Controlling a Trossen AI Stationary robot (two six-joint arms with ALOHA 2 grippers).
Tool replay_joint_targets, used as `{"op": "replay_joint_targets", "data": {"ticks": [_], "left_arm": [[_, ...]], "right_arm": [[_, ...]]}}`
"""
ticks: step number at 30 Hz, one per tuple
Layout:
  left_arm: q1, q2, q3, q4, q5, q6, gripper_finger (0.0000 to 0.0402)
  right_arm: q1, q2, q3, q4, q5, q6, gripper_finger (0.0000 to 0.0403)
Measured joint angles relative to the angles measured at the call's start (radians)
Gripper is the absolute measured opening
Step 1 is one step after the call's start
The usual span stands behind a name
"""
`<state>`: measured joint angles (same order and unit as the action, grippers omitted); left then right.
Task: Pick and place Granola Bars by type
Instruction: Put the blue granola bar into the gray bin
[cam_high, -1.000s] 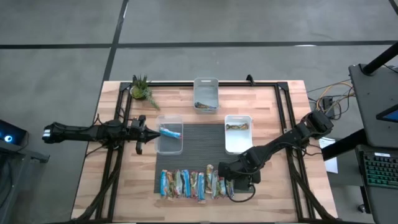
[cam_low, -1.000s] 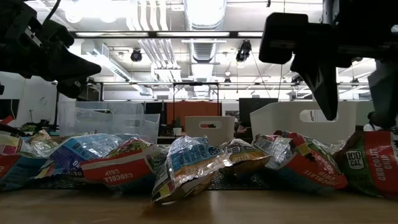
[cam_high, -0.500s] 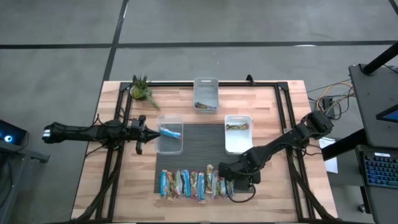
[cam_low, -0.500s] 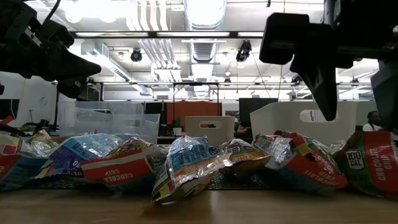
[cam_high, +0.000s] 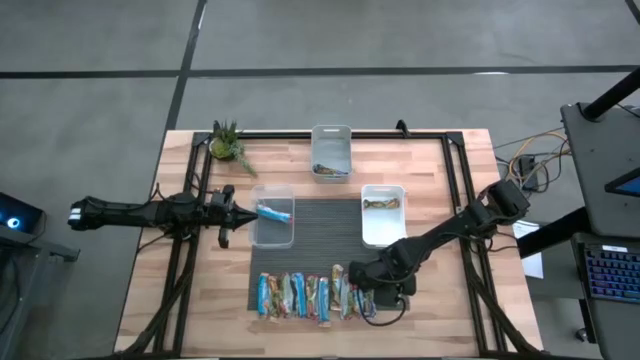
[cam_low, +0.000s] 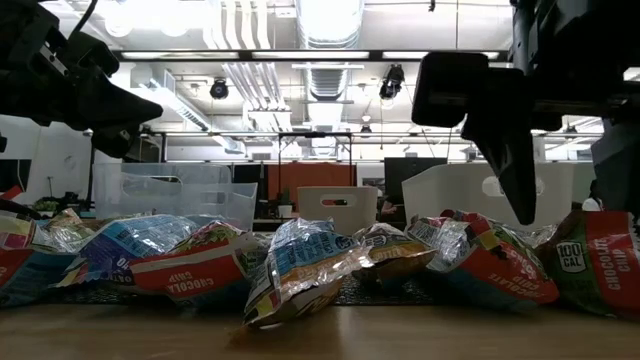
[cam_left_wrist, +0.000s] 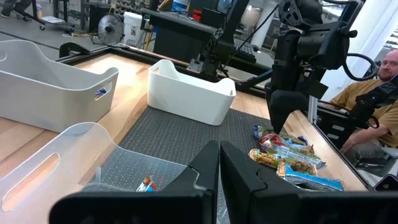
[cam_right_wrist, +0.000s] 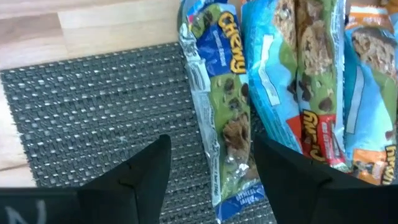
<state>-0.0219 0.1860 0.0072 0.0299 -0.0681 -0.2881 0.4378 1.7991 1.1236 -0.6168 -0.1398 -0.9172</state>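
The bench (cam_high: 190, 290) carries three bins and a row of Granola Bars (cam_high: 315, 297) along its near edge. The right gripper (cam_high: 372, 292) hangs over the right end of this row, fingers wide on both sides of one blue bar (cam_right_wrist: 224, 124), probably to grasp it; it came slightly lower than before. The left gripper (cam_high: 232, 213) waits beside the clear bin (cam_high: 273, 216), fingers closed on nothing.

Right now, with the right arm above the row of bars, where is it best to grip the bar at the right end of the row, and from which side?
Grip the end bar across its narrow width near the middle, coming straight down from above. It lies flat and slim on the dark mat, with bare mat on its outer side, and the right gripper already hangs over it with open jaws straddling it. The inner jaw probably has little room beside the neighbouring bar.
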Motion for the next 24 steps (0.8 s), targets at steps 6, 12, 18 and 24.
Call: {"op": "replay_joint_targets", "data": {"ticks": [6,12,18,24], "left_arm": [[0.0,0.0,0.0,0.0,0.0,0.0,0.0],[0.0,0.0,0.0,0.0,0.0,0.0,0.0],[0.0,0.0,0.0,0.0,0.0,0.0,0.0],[0.0,0.0,0.0,0.0,0.0,0.0,0.0]], "right_arm": [[-0.013,0.001,0.0,0.005,0.012,-0.01,0.0219],[-0.024,0.013,0.0,0.011,0.011,-0.011,0.0219],[-0.024,0.039,0.0,0.03,0.011,-0.011,0.0219],[-0.026,0.064,0.0,0.03,0.012,-0.002,0.0219]]}}
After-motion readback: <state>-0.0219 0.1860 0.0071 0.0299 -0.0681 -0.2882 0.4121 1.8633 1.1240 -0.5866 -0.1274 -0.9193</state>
